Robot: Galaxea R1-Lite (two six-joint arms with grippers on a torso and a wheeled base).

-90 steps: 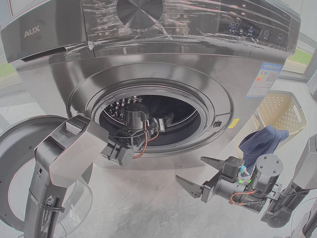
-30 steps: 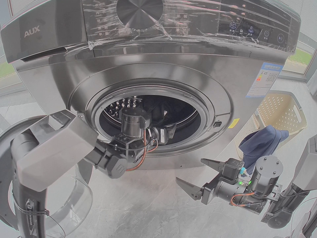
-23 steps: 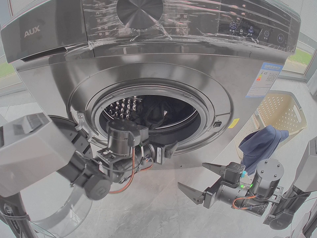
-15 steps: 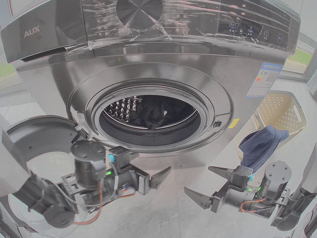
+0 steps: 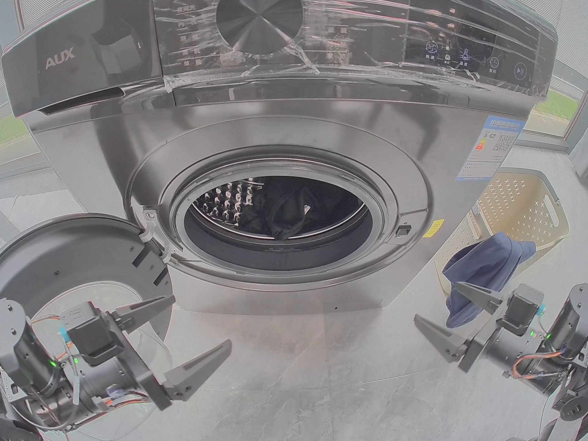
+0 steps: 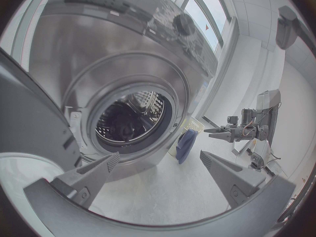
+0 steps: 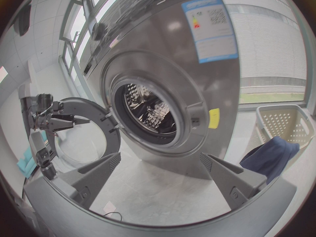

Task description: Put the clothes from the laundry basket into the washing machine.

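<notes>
Dark clothes (image 5: 288, 206) lie in drum (image 5: 229, 197). Blue garment (image 5: 484, 264) drapes laundry basket (image 5: 520, 206) rim. The right tool (image 5: 436, 301), spread and empty, is moving to the right beside it. Left tool (image 5: 201, 321), spread and empty, hangs clear of drum.

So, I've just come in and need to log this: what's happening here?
A robot is loading the washing machine, whose door stands open. Dark clothes lie in the drum. A navy garment hangs over the rim of the laundry basket, not yet loaded. The left pincer and right pincer are open and empty, in front of the machine, the right one near the garment.
</notes>
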